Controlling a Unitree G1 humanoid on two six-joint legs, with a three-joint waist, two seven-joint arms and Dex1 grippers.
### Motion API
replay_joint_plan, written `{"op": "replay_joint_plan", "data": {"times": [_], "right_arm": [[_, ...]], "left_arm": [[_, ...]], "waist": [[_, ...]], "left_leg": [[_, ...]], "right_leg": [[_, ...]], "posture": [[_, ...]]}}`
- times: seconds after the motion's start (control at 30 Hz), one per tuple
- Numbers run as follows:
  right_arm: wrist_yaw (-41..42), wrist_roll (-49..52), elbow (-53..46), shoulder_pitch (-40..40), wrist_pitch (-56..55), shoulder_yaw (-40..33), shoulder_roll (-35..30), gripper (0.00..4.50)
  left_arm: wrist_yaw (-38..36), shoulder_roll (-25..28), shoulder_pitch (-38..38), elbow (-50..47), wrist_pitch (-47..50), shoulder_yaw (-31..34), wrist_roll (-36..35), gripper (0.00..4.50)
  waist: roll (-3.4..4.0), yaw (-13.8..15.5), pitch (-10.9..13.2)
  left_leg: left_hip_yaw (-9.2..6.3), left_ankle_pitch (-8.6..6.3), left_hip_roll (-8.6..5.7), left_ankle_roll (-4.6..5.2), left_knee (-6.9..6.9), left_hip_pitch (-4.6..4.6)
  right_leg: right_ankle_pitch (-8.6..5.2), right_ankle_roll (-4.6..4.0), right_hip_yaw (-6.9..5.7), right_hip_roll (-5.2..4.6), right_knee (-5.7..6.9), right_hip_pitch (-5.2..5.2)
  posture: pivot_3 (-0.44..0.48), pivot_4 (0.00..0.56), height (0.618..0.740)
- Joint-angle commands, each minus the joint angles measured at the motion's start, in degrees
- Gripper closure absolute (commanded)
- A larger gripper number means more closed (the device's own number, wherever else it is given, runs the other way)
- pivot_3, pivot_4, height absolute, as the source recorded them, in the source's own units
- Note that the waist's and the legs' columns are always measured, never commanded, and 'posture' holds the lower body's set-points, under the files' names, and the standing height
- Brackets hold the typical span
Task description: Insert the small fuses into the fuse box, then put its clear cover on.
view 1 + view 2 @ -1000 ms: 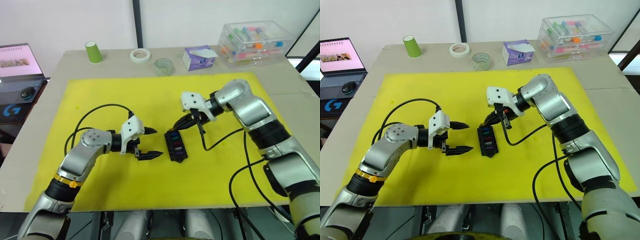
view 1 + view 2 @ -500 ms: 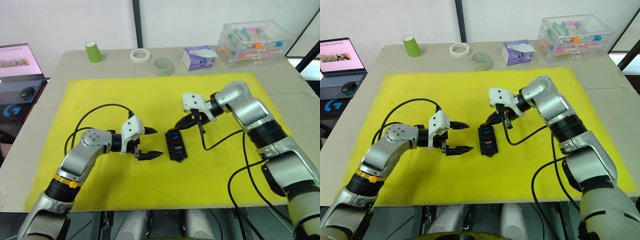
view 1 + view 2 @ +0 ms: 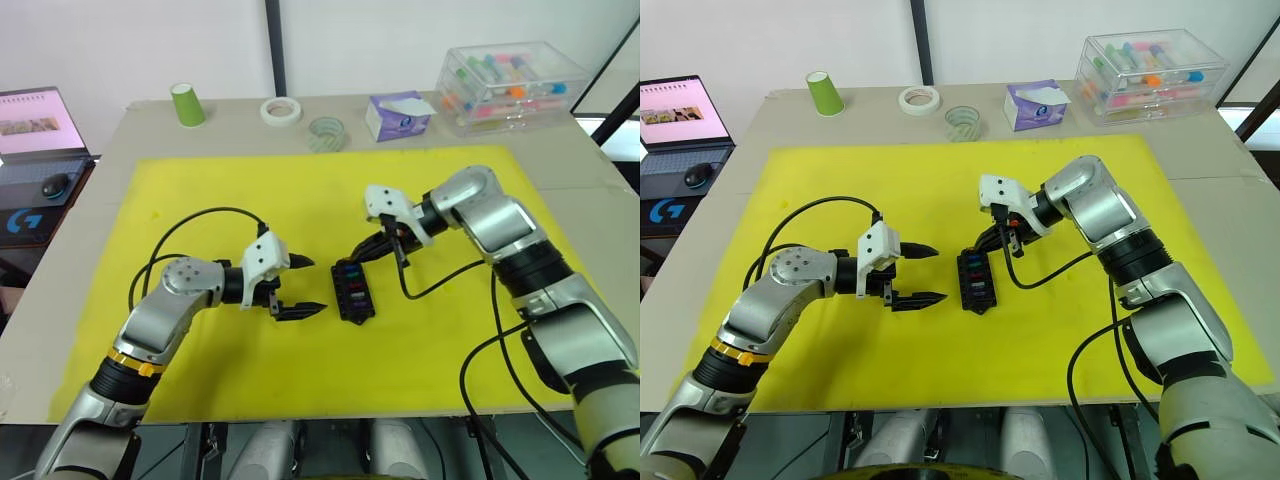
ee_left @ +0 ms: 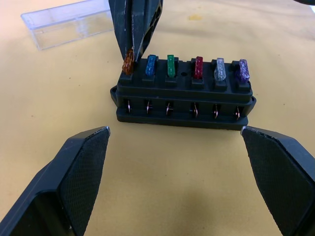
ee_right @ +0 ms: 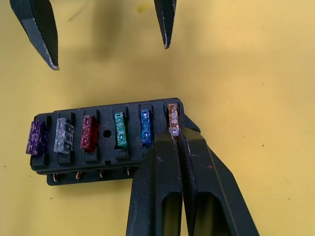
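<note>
Last fuse going in: right gripper (image 5: 173,132) pinched on the amber fuse (image 5: 172,116) at the end slot of the fuse box (image 3: 352,290).

Fuse box sits mid-mat on the yellow mat (image 3: 200,190); five fuses seated, amber at the far end, toward 12 o'clock. Left gripper (image 3: 297,286) at the box's 9 o'clock, fingers spread wide, holding nothing. Clear cover (image 4: 69,23) lies on the mat just beyond the box, apart from it. Judgement: fuses are featherweight, stiff, slick plastic, easily tipped; grip the coloured head, push straight down. Cover is light, rigid, slippery and hard to see; take it across its long edges. Box may skid unless steadied.
</note>
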Motion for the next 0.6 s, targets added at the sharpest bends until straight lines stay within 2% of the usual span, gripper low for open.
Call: {"op": "replay_joint_plan", "data": {"times": [0.03, 0.33, 0.6], "right_arm": [[-0.33, -1.78, -1.33, 1.67, -1.58, 0.82, 0.05, 4.5], [-0.58, -4.63, -2.12, 3.81, -6.32, 1.12, -0.36, 4.5], [0.06, -3.23, -3.77, 2.91, -5.1, -0.81, 0.29, 4.5]], "left_arm": [[-0.09, -0.21, -0.16, -2.02, -0.78, -0.09, -0.04, 0.02], [-0.12, -0.39, 0.01, -2.38, -0.79, -0.29, 0.32, 0.02], [-0.1, -0.42, -0.01, -2.22, -0.75, -0.18, 0.32, 0.02]], "waist": [[0.0, 0.02, 0.0], [-0.01, 0.01, -0.02], [-0.01, -0.01, -0.02]], "left_leg": [[0.0, 0.0, 0.0, 0.0, 0.0, 0.0], [0.0, 0.0, 0.0, 0.0, 0.01, 0.0], [0.0, 0.0, 0.0, 0.0, 0.01, 0.01]], "right_leg": [[0.0, 0.0, 0.0, 0.0, 0.0, 0.0], [0.0, 0.0, 0.0, 0.0, 0.0, 0.01], [0.0, 0.0, 0.0, 0.01, 0.0, 0.01]], "posture": [[0.0, 0.15, 0.74], [0.0, 0.15, 0.74], [0.0, 0.15, 0.74]]}}
